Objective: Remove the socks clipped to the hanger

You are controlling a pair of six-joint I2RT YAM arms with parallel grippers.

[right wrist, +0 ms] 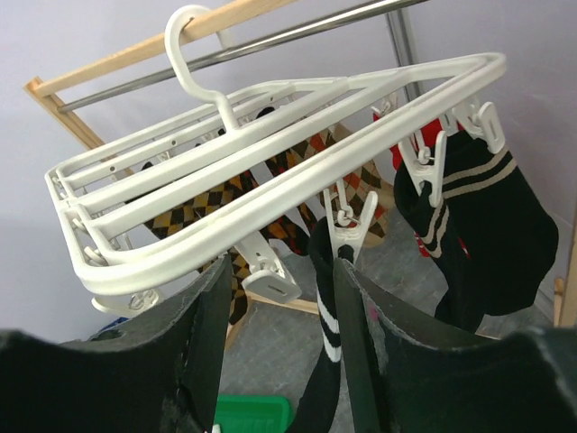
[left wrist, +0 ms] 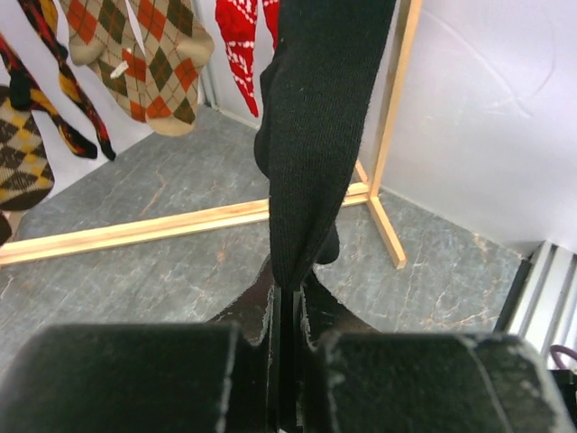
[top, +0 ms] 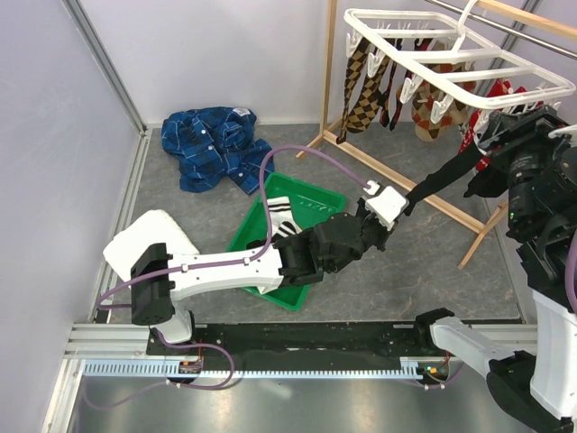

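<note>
The white grid hanger hangs on the wooden stand at the back right, with argyle socks, tan socks and a red sock clipped under it. My left gripper is shut on a black sock, which is pulled taut up toward the hanger; its wrist view shows the sock pinched between the jaws. My right gripper is open under the hanger's near edge. Its fingers flank an empty clip; the clip holding a black white-striped sock is beyond the right fingertip.
A green bin on the floor holds a white black-striped sock. A blue plaid shirt lies at the back left. The stand's wooden base bar runs across the floor. A black tan-striped sock hangs at the right.
</note>
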